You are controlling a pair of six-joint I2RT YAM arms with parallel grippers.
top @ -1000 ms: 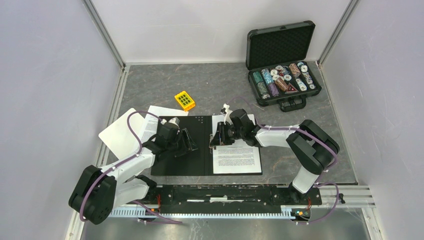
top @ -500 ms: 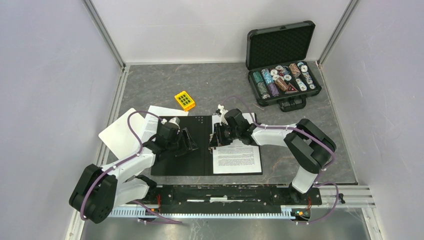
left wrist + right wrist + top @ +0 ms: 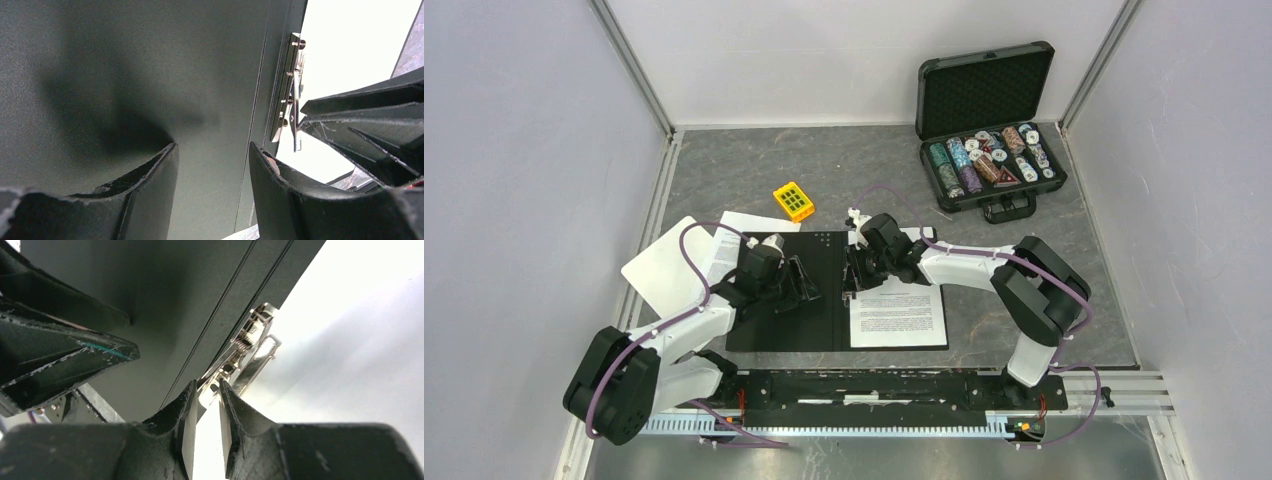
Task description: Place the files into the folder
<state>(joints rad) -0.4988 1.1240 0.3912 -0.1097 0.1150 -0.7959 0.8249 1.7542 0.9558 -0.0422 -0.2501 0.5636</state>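
Observation:
The folder [image 3: 774, 325] lies open on the table, black inside up. One printed sheet of the files [image 3: 899, 315] rests on its right cover. A second sheet [image 3: 742, 222] sticks out from under its far left corner. My left gripper [image 3: 802, 285] presses down on the left cover [image 3: 150, 75], open, with nothing between its fingers [image 3: 212, 147]. My right gripper [image 3: 852, 272] is at the spine, over the metal clip [image 3: 245, 347]. Its jaws stand only a narrow gap apart, with the clip's near end right at the fingertips [image 3: 206, 385]. The left wrist view also shows the clip [image 3: 287, 95].
A white clipboard [image 3: 659, 268] lies left of the folder, partly under the second sheet. A small yellow block [image 3: 794, 201] sits behind the folder. An open black case of poker chips [image 3: 989, 160] stands at the back right. Walls close in both sides.
My right gripper has turned a little in place by the clip, and its jaws have narrowed. The left gripper and the folder have stayed put.

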